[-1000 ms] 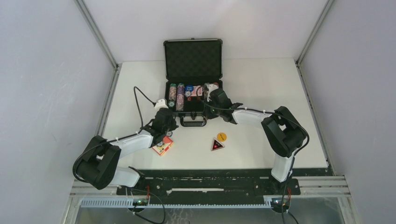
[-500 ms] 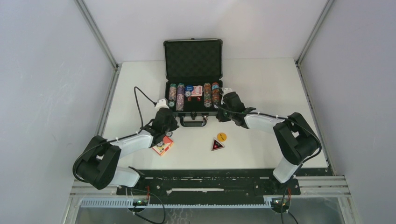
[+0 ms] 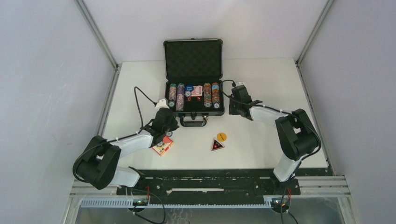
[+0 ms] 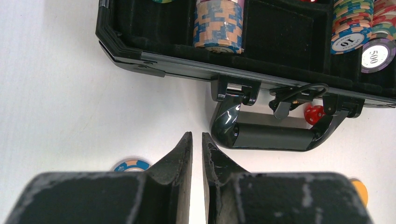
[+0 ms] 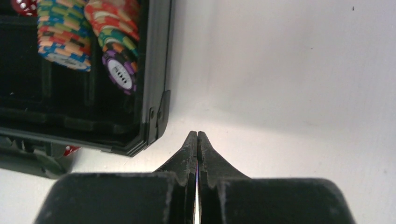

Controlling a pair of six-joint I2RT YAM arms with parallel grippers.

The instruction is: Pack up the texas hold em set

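Roughly mid-table, toward the far edge, the case lies open with its lid upright and rows of chips in its slots. The left gripper hangs near the handle, fingers a narrow slit apart and holding nothing. The right gripper sits just beside the case's right front corner, fingers pressed together, empty. A card box, triangular button, yellow button and loose chip lie on the table; a die rests inside the handle loop.

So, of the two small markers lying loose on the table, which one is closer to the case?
The yellow disc: it is round and lies closer to the case than the red triangle next to it.
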